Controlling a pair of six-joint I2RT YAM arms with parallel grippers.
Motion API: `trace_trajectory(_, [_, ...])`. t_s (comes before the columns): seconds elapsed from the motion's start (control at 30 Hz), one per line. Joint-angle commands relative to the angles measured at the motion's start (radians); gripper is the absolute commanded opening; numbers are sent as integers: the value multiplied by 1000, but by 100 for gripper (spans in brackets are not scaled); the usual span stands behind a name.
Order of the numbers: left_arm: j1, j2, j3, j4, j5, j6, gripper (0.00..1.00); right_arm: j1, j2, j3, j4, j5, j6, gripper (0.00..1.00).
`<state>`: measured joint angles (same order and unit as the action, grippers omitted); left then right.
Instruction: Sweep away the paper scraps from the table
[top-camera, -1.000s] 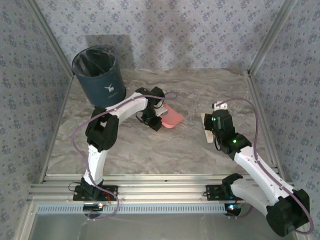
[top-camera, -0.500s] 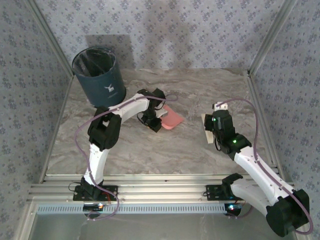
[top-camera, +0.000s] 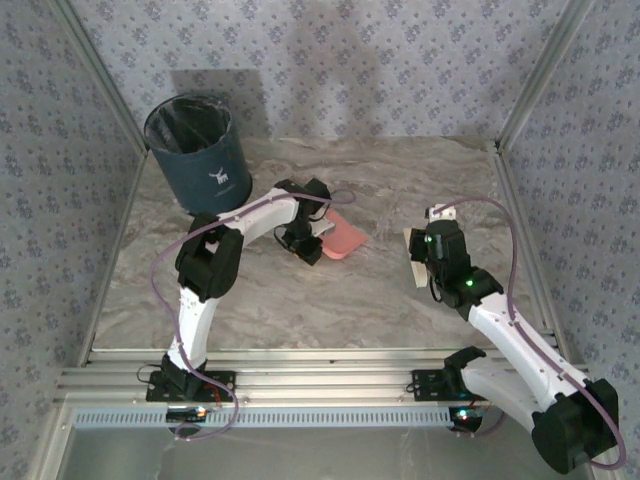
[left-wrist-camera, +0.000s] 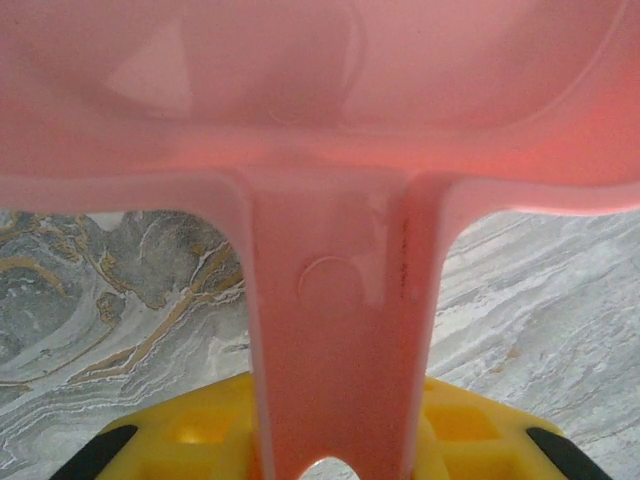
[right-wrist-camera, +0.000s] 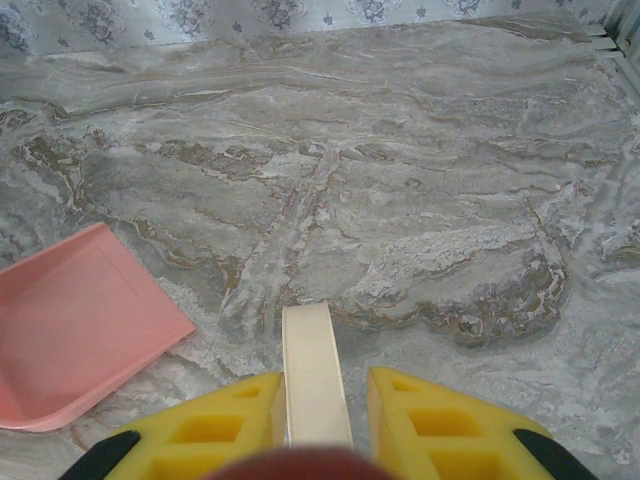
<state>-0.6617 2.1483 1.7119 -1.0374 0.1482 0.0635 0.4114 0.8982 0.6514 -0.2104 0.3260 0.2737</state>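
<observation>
The pink dustpan (top-camera: 345, 238) lies on the marble table (top-camera: 300, 300) near its middle. My left gripper (top-camera: 305, 242) is partly open at the dustpan's handle; in the left wrist view the handle (left-wrist-camera: 335, 330) runs down between the yellow fingers (left-wrist-camera: 190, 435), with the pan (left-wrist-camera: 330, 100) spread across the top. My right gripper (top-camera: 421, 258) hovers to the right of the dustpan, shut on a cream flat tool (right-wrist-camera: 314, 375) that sticks out forward between its fingers (right-wrist-camera: 220, 420). In the right wrist view the dustpan (right-wrist-camera: 70, 340) lies at the lower left. The paper scraps are out of view.
A dark blue bin (top-camera: 197, 150) with a black liner stands at the table's back left corner. Aluminium frame rails (top-camera: 310, 385) run along the near edge and sides. Floral walls (top-camera: 400, 60) close in the back and both sides.
The left arm's elbow has shifted slightly to the right. The dustpan has hardly moved, and the right arm is still.
</observation>
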Motion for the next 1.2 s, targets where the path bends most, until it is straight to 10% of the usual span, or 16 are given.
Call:
trace_trajectory(0.0, [-7,0,-16,-20,-25,10,30,-8,-17,-7,2,5,16,0])
trace_trajectory(0.63, [-4,-98,-91,-41,-63,41,41,-11,14,-1,72,-15,-41,0])
trace_trajectory(1.17, [42,-505,-354,43,-19,-32,41,69,270,87,354,-56,-408,0])
